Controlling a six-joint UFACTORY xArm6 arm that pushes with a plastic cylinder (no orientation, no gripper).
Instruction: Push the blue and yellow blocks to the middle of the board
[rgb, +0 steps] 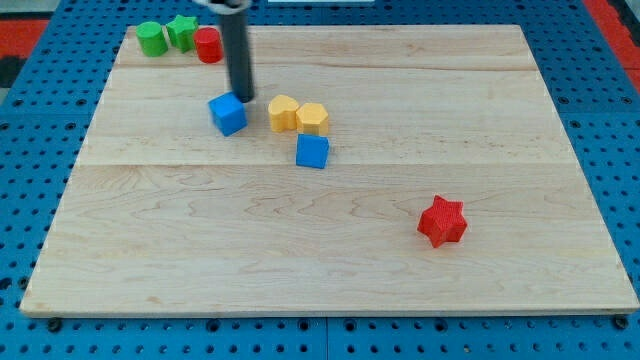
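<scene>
My tip (243, 97) touches the board just above and to the right of a blue cube (228, 114), almost against it. A yellow heart-shaped block (283, 113) and a yellow hexagonal block (312, 118) sit side by side to the right of that cube. A second blue cube (312, 151) lies just below the yellow hexagon. All of these lie left of the board's centre, in its upper half.
A green cylinder (151, 38), a green star (182, 31) and a red cylinder (208, 45) cluster at the top left corner of the wooden board (500, 150). A red star (442, 221) lies at the lower right. Blue pegboard surrounds the board.
</scene>
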